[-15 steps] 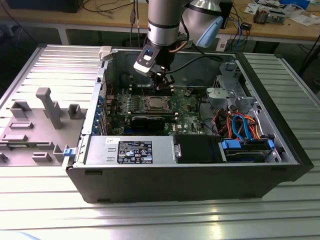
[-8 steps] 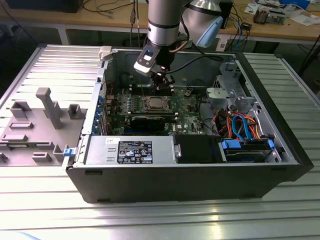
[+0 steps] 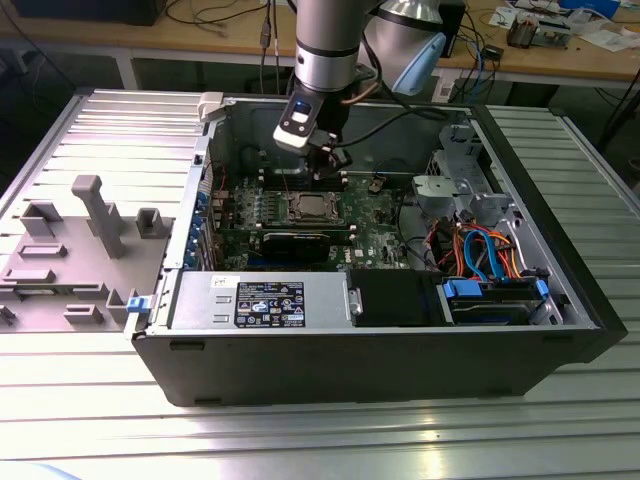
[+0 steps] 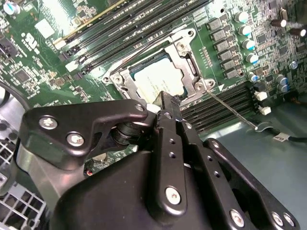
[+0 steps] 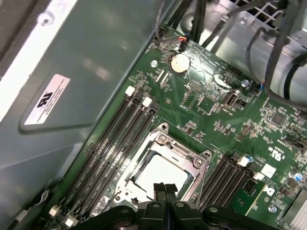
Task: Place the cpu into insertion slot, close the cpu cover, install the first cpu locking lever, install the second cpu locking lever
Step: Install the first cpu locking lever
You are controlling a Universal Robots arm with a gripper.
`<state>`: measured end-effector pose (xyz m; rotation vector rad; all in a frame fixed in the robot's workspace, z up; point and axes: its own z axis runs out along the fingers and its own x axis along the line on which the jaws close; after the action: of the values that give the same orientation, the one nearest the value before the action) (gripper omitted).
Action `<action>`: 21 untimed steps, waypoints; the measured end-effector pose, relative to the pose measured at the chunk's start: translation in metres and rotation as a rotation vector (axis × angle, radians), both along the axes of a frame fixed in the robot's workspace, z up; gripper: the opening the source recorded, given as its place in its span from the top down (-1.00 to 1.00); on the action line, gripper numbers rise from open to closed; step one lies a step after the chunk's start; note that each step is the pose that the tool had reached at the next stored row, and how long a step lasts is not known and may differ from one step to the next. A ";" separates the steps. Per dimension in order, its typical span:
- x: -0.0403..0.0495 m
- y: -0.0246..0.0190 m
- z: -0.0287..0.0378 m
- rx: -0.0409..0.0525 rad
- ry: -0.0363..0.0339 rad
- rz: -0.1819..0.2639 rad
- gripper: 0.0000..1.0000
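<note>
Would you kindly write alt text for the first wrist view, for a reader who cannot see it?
The gripper, jaws shut, hangs at the edge of a silver-framed socket holding a grey chip on a green circuit board. Rows of dark memory slots flank the socket, and a coin battery sits further off.

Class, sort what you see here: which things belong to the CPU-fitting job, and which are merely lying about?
Job: silvery square cpu; silver metal cpu cover frame around it; thin steel locking lever; black pincer, shut.
Lying about: black memory slots; round silver coin battery; orange and blue cables; grey plastic stand.
</note>
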<state>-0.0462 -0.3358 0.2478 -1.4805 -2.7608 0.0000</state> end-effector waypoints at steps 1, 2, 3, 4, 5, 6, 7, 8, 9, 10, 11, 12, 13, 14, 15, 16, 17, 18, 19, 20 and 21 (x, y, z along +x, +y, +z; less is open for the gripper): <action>0.0000 0.0000 0.0000 0.0000 0.0000 0.009 0.79; 0.0000 0.0000 0.0000 0.0000 0.0000 0.027 0.79; 0.0000 0.0000 0.0000 0.0000 0.0000 0.038 0.79; 0.0000 0.0000 0.0000 0.0000 0.0000 0.046 0.79; 0.0000 0.0000 0.0000 0.0000 0.0000 0.054 0.79; 0.0000 0.0000 0.0000 0.0000 0.0000 0.056 0.79; 0.0000 0.0000 0.0000 0.0000 0.0000 0.057 0.79; 0.0000 0.0000 0.0000 0.0000 0.0000 0.057 0.79; 0.0000 0.0000 0.0000 0.0000 0.0000 0.057 0.79; 0.0000 0.0000 0.0000 0.0000 0.0000 0.057 0.79; 0.0000 0.0000 0.0000 0.0000 0.0000 0.057 0.79; 0.0000 0.0000 0.0000 0.0000 -0.0001 0.057 0.79; 0.0000 0.0000 0.0000 0.0000 0.0000 0.057 0.79; 0.0000 0.0000 0.0000 -0.0001 0.0000 0.057 0.79; 0.0000 0.0000 0.0000 0.0000 0.0000 0.057 0.79; 0.0000 0.0000 0.0000 0.0000 0.0000 0.057 0.79; 0.0000 0.0000 0.0000 0.0000 0.0000 0.057 0.79; 0.0000 0.0000 0.0000 0.0000 -0.0001 0.057 0.79; 0.0000 0.0000 0.0000 0.0000 0.0000 0.058 0.79; 0.0000 0.0000 0.0000 0.0000 0.0000 0.059 0.79; 0.0000 0.0000 0.0000 0.0000 0.0000 0.062 0.79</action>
<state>-0.0462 -0.3358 0.2479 -1.3937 -2.8057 0.0005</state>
